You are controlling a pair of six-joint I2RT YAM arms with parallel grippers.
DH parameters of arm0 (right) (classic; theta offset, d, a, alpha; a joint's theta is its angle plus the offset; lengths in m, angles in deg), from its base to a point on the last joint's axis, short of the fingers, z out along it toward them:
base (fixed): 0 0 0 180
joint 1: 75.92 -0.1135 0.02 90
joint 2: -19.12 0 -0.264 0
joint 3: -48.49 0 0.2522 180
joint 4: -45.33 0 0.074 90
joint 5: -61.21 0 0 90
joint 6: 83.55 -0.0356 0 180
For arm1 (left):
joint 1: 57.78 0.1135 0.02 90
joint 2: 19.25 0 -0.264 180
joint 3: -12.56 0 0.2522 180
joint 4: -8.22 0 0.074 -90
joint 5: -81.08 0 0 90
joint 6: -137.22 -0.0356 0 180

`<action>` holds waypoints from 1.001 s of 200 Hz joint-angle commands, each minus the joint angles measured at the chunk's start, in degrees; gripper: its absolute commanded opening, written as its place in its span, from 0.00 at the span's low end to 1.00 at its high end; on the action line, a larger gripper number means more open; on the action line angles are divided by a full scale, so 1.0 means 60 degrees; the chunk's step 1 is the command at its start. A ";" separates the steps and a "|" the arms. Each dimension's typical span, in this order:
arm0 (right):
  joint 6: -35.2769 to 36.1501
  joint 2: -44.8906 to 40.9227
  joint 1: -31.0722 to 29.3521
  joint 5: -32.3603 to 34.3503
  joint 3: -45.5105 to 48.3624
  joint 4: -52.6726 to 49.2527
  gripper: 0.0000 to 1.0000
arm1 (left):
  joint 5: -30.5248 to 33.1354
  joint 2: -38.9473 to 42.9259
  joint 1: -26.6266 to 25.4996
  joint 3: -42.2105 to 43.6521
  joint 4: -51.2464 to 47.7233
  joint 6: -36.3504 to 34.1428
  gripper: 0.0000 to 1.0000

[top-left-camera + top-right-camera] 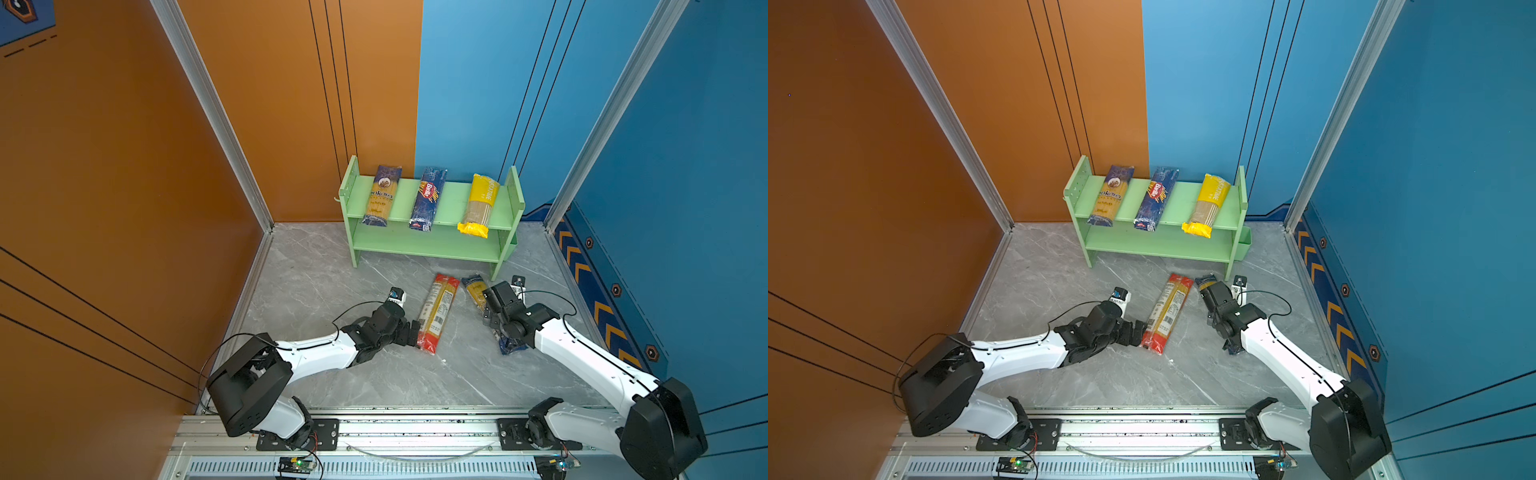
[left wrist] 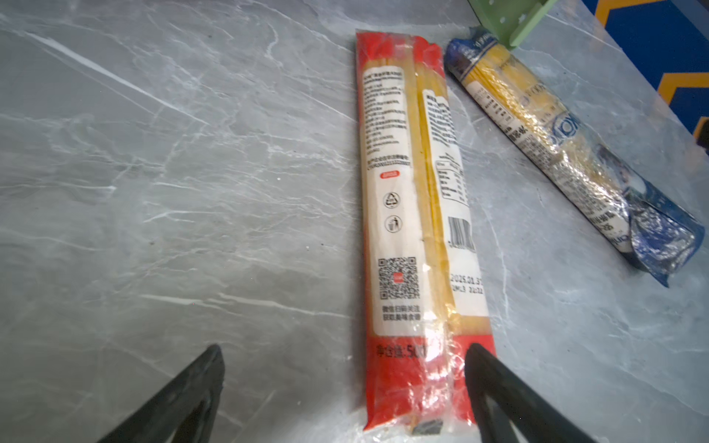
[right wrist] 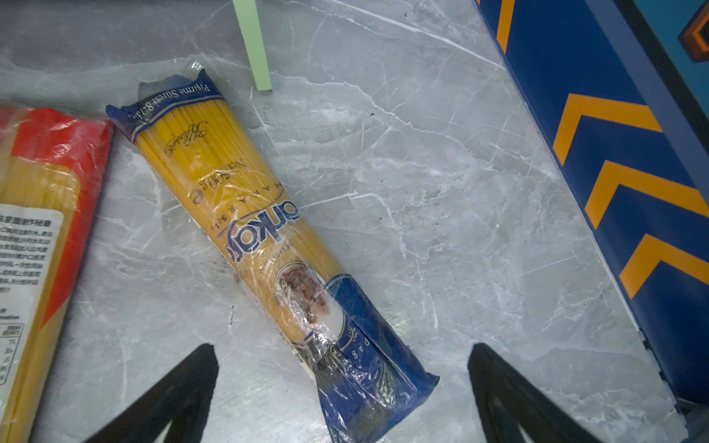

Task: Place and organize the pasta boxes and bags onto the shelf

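The green shelf (image 1: 428, 243) (image 1: 1158, 241) stands at the back. Its top tier holds three pasta packs: blue-and-yellow (image 1: 380, 195), dark blue Barilla (image 1: 428, 197) and yellow (image 1: 478, 203). On the floor in front lie a red-ended clear pack (image 1: 438, 311) (image 2: 414, 214) and a blue-and-yellow pack (image 1: 473, 291) (image 3: 249, 230). My left gripper (image 1: 412, 332) (image 2: 345, 351) is open, low at the red pack's near end, with one finger at the pack's far edge. My right gripper (image 1: 496, 328) (image 3: 343, 349) is open over the blue pack's near end, which lies between its fingers.
Orange wall panels close the left and blue panels the right, with a chevron-striped skirting (image 1: 598, 307) close beside the right arm. The shelf's lower tier is bare. A small green bin (image 1: 1244, 245) hangs on the shelf's right side. The arm rail (image 1: 415, 428) runs along the front.
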State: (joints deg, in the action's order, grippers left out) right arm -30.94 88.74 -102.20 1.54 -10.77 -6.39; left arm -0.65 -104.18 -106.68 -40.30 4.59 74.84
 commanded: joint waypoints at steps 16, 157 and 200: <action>-0.0657 0.1172 -0.0350 0.0336 0.0095 0.0495 1.00 | -0.0473 -0.0260 -0.0343 -0.0341 0.0170 -0.0232 0.98; -0.1152 0.7519 -0.2198 0.1199 -0.4786 0.0701 1.00 | 0.0379 0.1687 0.0084 0.1200 -0.0341 -0.0329 0.98; -0.0713 0.7907 -0.2861 0.0822 -0.5352 0.0877 1.00 | 0.0429 0.1972 0.0249 0.1421 -0.0398 -0.0354 0.98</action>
State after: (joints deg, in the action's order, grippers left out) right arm -36.82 135.69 -117.05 8.57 -42.16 -0.71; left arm 0.60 -93.47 -105.90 -32.56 3.60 73.61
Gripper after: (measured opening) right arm 0.993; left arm 0.979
